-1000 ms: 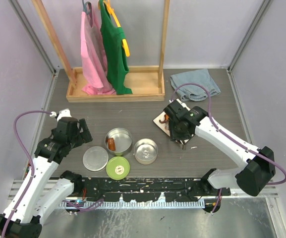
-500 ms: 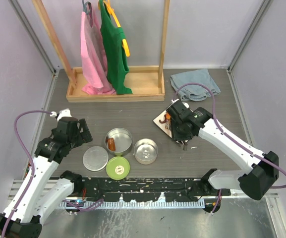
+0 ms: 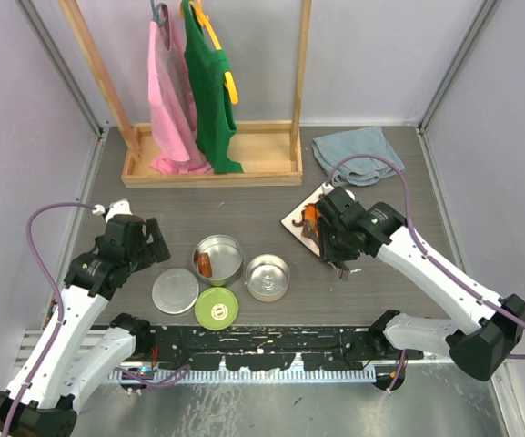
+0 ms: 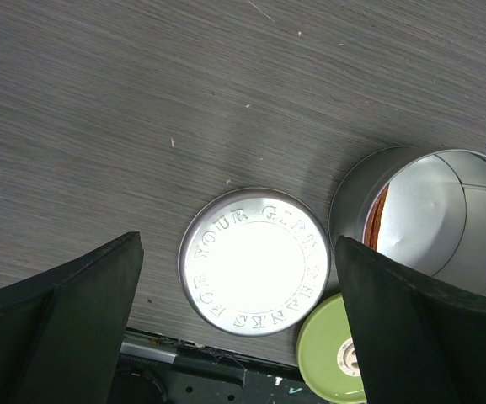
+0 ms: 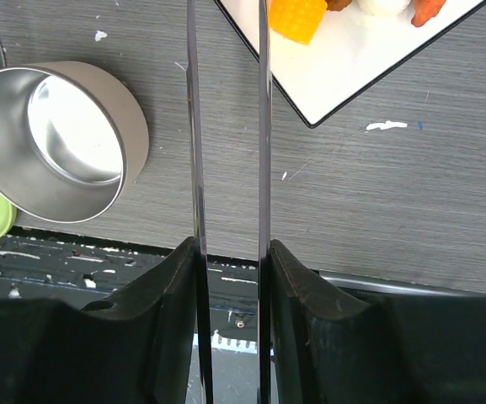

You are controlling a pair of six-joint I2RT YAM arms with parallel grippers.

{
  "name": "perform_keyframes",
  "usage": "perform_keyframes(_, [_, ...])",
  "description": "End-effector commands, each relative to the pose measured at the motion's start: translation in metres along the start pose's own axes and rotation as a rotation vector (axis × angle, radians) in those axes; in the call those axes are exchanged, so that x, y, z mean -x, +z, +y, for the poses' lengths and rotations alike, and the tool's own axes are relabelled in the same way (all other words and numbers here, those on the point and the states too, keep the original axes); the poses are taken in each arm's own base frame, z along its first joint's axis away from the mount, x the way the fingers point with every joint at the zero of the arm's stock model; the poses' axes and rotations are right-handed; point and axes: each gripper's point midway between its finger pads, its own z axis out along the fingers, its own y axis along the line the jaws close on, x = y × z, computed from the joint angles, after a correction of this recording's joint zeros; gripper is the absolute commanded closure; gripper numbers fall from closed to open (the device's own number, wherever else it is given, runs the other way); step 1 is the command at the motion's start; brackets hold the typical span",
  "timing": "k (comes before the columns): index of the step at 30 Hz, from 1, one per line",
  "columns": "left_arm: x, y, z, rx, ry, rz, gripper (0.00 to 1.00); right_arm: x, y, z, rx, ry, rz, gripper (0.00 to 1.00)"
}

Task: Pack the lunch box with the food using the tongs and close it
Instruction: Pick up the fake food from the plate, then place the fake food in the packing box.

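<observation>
My right gripper [image 5: 230, 252] is shut on the tongs [image 5: 194, 126]. Their two thin silver arms run up the right wrist view, a narrow gap apart, tips out of frame. They reach toward the white plate [image 5: 344, 59] holding the food [image 5: 297, 17], an orange chunk with white and red bits. An empty lunch box tin [image 5: 66, 139] sits left of them. From above, this gripper [image 3: 335, 241] hovers at the plate's [image 3: 297, 218] near edge. The other tin [image 3: 218, 259] holds an orange-brown piece [image 3: 205, 264]. My left gripper [image 4: 238, 240] hangs open above the flat steel lid [image 4: 255, 261].
The lime-green lid [image 3: 217, 308] lies by the table's near edge, between the steel lid [image 3: 176, 291] and the empty tin [image 3: 267, 278]. A wooden rack [image 3: 212, 168] with pink and green clothes stands at the back. A grey cloth [image 3: 358, 155] lies back right.
My right arm has shifted right and a little nearer, uncovering more of the plate, and its jaws have squeezed the tongs slightly narrower. The left arm has not moved.
</observation>
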Motion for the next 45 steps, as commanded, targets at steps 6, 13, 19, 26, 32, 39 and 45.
perform_keyframes(6, [0.012, -0.003, -0.005, -0.02, -0.031, -0.045, 0.02, 0.024, -0.034, 0.016, 0.112, 0.043, -0.123, 0.76])
perform_keyframes(13, [0.012, -0.003, -0.005, -0.02, -0.031, -0.045, 0.02, 0.033, -0.052, 0.048, 0.314, 0.036, -0.169, 0.77])
perform_keyframes(19, [0.012, -0.003, -0.005, -0.021, -0.031, -0.046, 0.02, 0.034, -0.056, 0.066, 0.411, 0.04, -0.167, 0.77])
perform_keyframes(26, [0.014, -0.004, -0.004, -0.015, -0.033, -0.052, 0.02, 0.034, -0.07, 0.101, 0.542, -0.02, -0.178, 0.77])
perform_keyframes(32, [0.014, -0.004, -0.003, -0.013, -0.036, -0.055, 0.02, 0.013, -0.067, 0.15, 0.552, -0.164, -0.134, 0.77])
perform_keyframes(39, [0.013, -0.004, -0.004, -0.018, -0.036, -0.053, 0.02, -0.008, -0.054, 0.191, 0.567, -0.262, -0.084, 0.76])
perform_keyframes(45, [0.014, -0.004, -0.005, -0.021, -0.034, -0.053, 0.02, -0.012, -0.032, 0.2, 0.524, -0.305, -0.055, 0.76])
